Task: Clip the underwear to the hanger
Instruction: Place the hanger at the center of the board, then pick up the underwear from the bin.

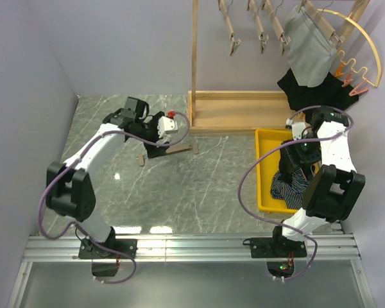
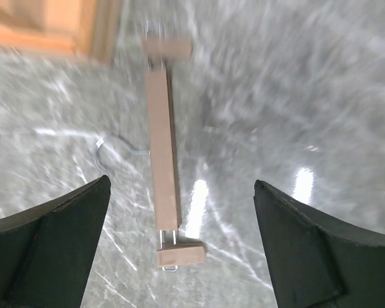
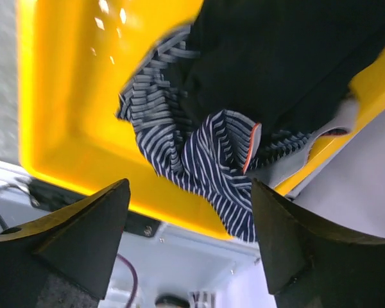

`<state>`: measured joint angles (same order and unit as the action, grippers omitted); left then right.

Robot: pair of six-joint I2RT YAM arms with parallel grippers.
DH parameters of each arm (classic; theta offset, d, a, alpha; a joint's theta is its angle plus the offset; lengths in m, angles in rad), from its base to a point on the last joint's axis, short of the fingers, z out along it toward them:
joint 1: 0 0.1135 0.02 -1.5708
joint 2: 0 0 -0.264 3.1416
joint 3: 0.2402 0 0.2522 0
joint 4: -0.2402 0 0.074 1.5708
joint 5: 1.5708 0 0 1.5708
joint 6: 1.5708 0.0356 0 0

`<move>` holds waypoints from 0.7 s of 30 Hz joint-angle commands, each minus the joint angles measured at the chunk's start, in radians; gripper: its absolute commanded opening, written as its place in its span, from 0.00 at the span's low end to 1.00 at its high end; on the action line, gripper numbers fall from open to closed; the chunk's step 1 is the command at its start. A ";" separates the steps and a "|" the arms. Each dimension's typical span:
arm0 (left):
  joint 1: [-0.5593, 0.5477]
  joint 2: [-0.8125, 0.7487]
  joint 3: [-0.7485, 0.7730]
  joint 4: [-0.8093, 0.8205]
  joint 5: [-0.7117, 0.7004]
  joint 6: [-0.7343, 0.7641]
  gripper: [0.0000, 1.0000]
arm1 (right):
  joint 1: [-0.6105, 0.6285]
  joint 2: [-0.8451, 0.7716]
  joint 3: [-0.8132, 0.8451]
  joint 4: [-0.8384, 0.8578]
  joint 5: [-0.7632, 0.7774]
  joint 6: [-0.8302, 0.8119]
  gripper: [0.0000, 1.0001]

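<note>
Underwear (image 3: 205,160) looks soft, light, floppy; we'd pinch a bunched fold, and the stiff hanger (image 2: 163,160) by its bar. Our left gripper (image 2: 179,192) and right gripper (image 3: 189,186) gape empty

Navy-white striped underwear (image 3: 202,163); yellow bin (image 3: 64,109); tan hanger (image 2: 162,147)

Hanger (image 2: 162,160) on table (image 1: 199,186), underwear (image 3: 205,160) in tray (image 3: 58,128) rightward
</note>
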<state>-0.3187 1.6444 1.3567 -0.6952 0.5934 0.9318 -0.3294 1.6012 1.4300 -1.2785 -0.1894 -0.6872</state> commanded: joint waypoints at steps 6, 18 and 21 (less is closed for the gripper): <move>-0.028 -0.210 -0.030 -0.060 0.180 -0.140 0.99 | -0.069 -0.151 -0.109 -0.044 0.223 -0.184 0.81; -0.171 -0.357 -0.123 0.008 0.109 -0.217 0.99 | -0.292 -0.077 -0.235 0.133 0.303 -0.235 0.88; -0.178 -0.360 -0.108 -0.003 0.105 -0.226 0.99 | -0.327 -0.006 -0.194 0.102 0.254 -0.219 0.84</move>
<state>-0.4919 1.3102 1.2278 -0.7181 0.7059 0.7357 -0.6231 1.5501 1.1954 -1.1870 0.0986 -0.8360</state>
